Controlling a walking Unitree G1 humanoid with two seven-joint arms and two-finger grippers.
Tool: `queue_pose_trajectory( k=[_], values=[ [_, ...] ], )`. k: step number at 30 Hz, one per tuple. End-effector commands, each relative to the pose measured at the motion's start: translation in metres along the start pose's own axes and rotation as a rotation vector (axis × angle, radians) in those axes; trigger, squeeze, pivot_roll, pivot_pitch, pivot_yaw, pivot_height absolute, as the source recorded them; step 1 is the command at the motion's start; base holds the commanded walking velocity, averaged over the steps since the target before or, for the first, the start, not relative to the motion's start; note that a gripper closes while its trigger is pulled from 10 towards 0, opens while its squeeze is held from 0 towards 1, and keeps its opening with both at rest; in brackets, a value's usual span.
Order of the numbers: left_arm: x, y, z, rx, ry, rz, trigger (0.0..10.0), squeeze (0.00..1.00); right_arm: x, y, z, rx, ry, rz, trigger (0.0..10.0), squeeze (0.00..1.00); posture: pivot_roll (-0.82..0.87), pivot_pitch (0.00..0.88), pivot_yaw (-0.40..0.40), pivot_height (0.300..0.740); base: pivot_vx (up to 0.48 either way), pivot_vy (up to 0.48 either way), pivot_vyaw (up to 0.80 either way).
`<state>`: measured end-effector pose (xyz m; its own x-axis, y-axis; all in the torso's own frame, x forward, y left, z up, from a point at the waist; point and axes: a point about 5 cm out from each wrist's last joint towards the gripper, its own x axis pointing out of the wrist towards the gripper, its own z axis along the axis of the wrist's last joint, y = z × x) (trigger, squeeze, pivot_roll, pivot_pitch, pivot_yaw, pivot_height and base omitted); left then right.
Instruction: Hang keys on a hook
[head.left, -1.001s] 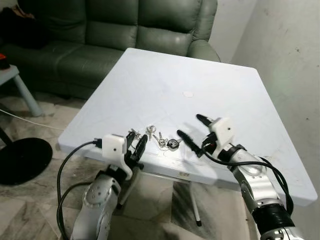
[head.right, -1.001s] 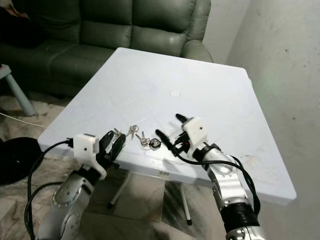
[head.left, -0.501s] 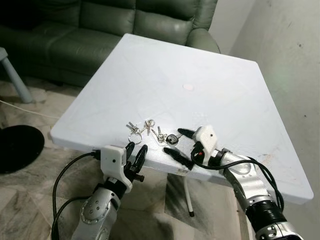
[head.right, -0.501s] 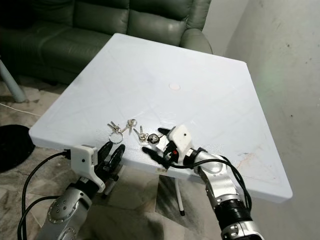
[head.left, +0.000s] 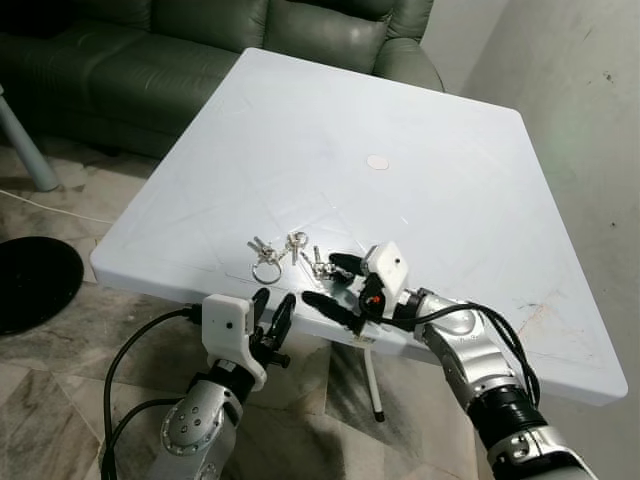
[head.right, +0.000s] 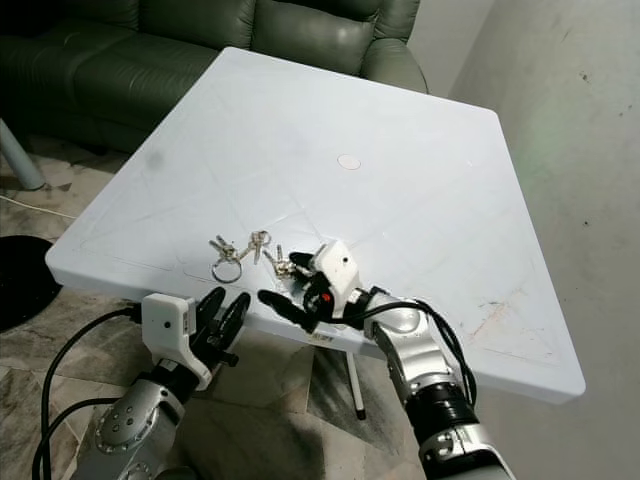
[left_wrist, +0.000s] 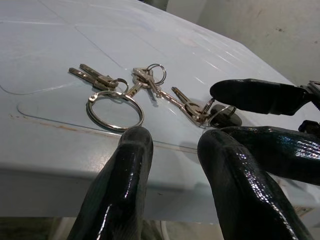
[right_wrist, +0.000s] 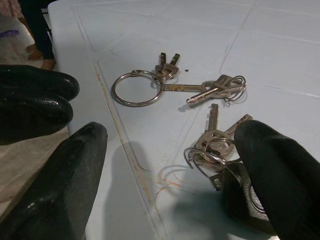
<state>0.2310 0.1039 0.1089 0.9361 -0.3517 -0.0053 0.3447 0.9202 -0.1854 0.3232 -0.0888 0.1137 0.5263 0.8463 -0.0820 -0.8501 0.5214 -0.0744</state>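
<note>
A bunch of silver keys (head.left: 290, 250) lies on the white table (head.left: 420, 180) near its front edge, with a large ring (head.left: 266, 268) and a black fob (right_wrist: 240, 195). My right gripper (head.left: 318, 279) is open at the table edge. One finger (right_wrist: 262, 150) rests over the fob end of the keys, the other finger (right_wrist: 82, 150) hangs just off the edge. My left gripper (head.left: 273, 300) is open just above the front edge, pointing at the large ring (left_wrist: 115, 107). Neither gripper holds anything.
A green sofa (head.left: 200, 40) stands behind the table. A grey wall (head.left: 580, 120) runs along the right side. A black round base (head.left: 35, 280) sits on the tiled floor at left. A small round mark (head.left: 377, 162) is at the table's middle.
The camera has tilted down over the table. My right gripper has moved left and down to the keys at the table edge. My left gripper has dropped to just above the edge.
</note>
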Motion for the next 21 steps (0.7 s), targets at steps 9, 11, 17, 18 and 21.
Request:
queue_pose_trajectory(
  k=[9,11,17,18,21],
  values=[
    [-0.0006,-0.0052,0.0029,0.002,-0.003,-0.013,10.0,0.0,-0.002,-0.0043,-0.009,-0.038,0.068,-0.064,5.0,0.0,0.29,0.149,-0.177,0.74,0.0,0.0,0.0],
    [-0.0004,-0.0054,0.0029,0.001,-0.003,-0.012,10.0,0.0,-0.0012,-0.0052,-0.0108,-0.054,0.084,-0.09,2.7,0.0,0.29,0.148,-0.177,0.74,0.0,0.0,0.0],
    [0.0004,-0.006,0.0029,0.002,-0.002,-0.013,10.0,0.0,-0.0002,-0.0071,-0.0096,-0.078,0.084,-0.108,0.0,0.0,0.3,0.141,-0.179,0.74,0.0,0.0,0.0],
    [0.0005,-0.0061,0.003,0.0,-0.003,-0.013,10.0,0.0,0.0,-0.0074,-0.0098,-0.071,0.082,-0.109,0.0,0.0,0.3,0.141,-0.179,0.74,0.0,0.0,0.0],
    [0.0006,-0.0064,0.0031,-0.003,-0.005,-0.013,10.0,0.0,-0.0005,-0.0088,-0.0079,-0.07,0.054,-0.119,0.0,0.0,0.3,0.138,-0.178,0.74,0.0,0.0,0.0]
  ],
)
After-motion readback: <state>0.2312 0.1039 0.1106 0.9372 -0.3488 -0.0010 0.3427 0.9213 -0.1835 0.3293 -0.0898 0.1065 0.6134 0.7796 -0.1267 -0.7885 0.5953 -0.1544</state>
